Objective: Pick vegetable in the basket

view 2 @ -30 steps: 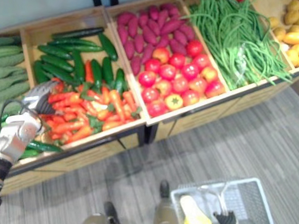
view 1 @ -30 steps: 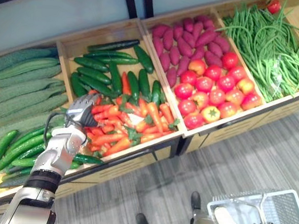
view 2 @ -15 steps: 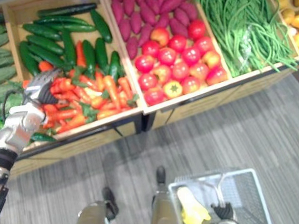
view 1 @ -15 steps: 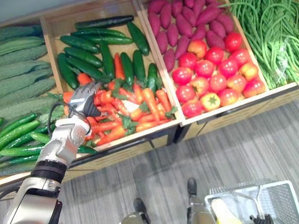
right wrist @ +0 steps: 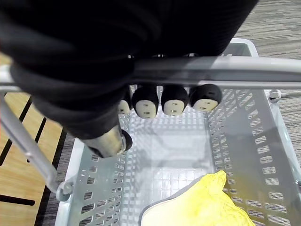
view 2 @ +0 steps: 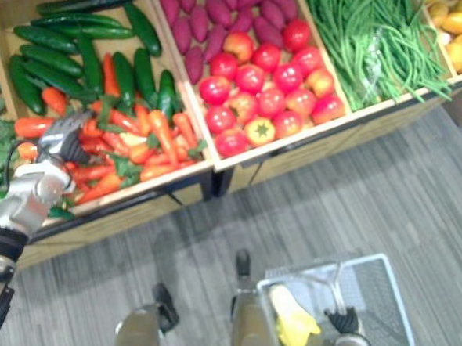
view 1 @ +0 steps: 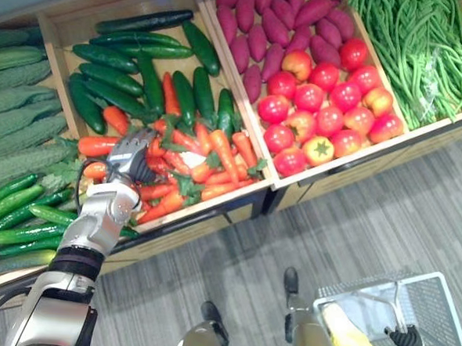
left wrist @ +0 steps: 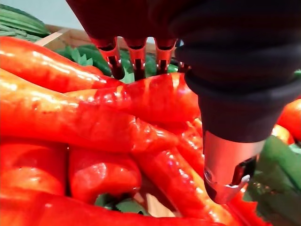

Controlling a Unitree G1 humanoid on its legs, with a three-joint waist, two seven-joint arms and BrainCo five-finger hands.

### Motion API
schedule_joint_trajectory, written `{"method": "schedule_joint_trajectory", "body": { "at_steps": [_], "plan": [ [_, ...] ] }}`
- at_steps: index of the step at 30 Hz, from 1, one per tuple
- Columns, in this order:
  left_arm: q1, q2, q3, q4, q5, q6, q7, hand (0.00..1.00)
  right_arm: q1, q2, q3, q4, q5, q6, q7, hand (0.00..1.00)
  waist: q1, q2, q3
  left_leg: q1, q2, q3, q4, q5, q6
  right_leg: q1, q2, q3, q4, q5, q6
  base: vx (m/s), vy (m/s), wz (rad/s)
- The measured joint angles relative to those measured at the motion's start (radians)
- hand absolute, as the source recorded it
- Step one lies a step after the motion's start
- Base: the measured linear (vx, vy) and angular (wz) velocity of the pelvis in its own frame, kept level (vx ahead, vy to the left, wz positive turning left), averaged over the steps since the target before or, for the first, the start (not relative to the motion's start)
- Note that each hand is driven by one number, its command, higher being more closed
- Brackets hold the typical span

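Eye views: the whole frame has shifted since a second ago, which is a camera move and not the produce moving. The left hand (view 1: 128, 157) stays at the left edge of the heap of orange carrots with green tops (view 1: 216, 152) in the wooden display bin (view 1: 213, 209). Nothing is lifted, so the pick isn't done yet. The pale grey perforated plastic basket (view 1: 446, 308) hangs low on the right from the right hand (view 1: 405, 339), with a limp yellow item (view 1: 344, 343) already inside. I can't identify it.

Left wrist view: the fingertips (left wrist: 137, 66) rest on top of one glossy orange carrot (left wrist: 155, 96). The fingers are fairly straight and the thumb (left wrist: 228, 165) stands apart, so the hand is released with no grasp. The carrot's ends are buried under its neighbours.

Right wrist view: the fingers (right wrist: 175, 100) are clenched round the grey metal basket handle (right wrist: 254, 77). Part of the basket is cut off by the frame edge.
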Motion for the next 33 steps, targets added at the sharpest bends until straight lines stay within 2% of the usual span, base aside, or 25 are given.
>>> {"method": "schedule_joint_trajectory", "body": {
  "at_steps": [1, 7, 18, 28, 33],
  "plan": [
    [0.0, -0.001, 0.001, 0.0, 0.0, 0.005, 0.0, 1.0, -0.007, 0.0, 0.001, 0.0, 0.0, 0.0, 0.0, 1.0, -0.001, -0.002, 0.005, 0.001, 0.001, 0.002, 0.001, 0.0, 0.0, 0.0, 0.0, 0.002, 0.0, 0.002, 0.0, -0.03, -0.033, -0.04],
    [-0.012, -0.039, 0.04, 0.005, 0.001, 0.02, 0.008, 1.0, -0.008, 0.0, 0.002, 0.0, 0.001, 0.0, 0.0, 1.0, 0.0, -0.004, 0.008, -0.012, 0.016, 0.005, 0.029, -0.017, 0.0, 0.0, 0.008, 0.01, 0.0, 0.008, 0.003, -0.05, -0.052, -0.05],
    [-0.026, -0.078, 0.04, 0.027, 0.001, 0.027, 0.009, 1.0, -0.008, 0.0, 0.002, 0.0, 0.001, 0.0, 0.0, 1.0, -0.001, -0.008, 0.01, -0.012, 0.02, 0.002, 0.044, -0.02, 0.0, 0.0, 0.009, 0.013, -0.001, 0.012, 0.008, -0.03, -0.053, -0.01],
    [-0.026, -0.079, 0.058, -0.045, 0.004, 0.03, 0.01, 1.0, -0.004, 0.0, 0.001, 0.001, -0.001, 0.001, 0.001, 1.0, -0.001, -0.008, 0.01, -0.002, 0.021, -0.011, 0.052, -0.019, 0.002, 0.021, 0.008, 0.011, -0.002, 0.018, 0.012, -0.04, -0.052, 0.02],
    [-0.037, -0.068, 0.078, -0.097, 0.041, 0.03, 0.016, 1.0, 0.012, 0.001, -0.005, 0.005, -0.002, 0.001, 0.001, 1.0, -0.002, -0.005, 0.008, 0.01, 0.016, -0.036, 0.049, -0.015, 0.005, 0.055, 0.001, -0.006, -0.018, 0.018, 0.012, -0.03, -0.045, 0.13]
  ]
}}
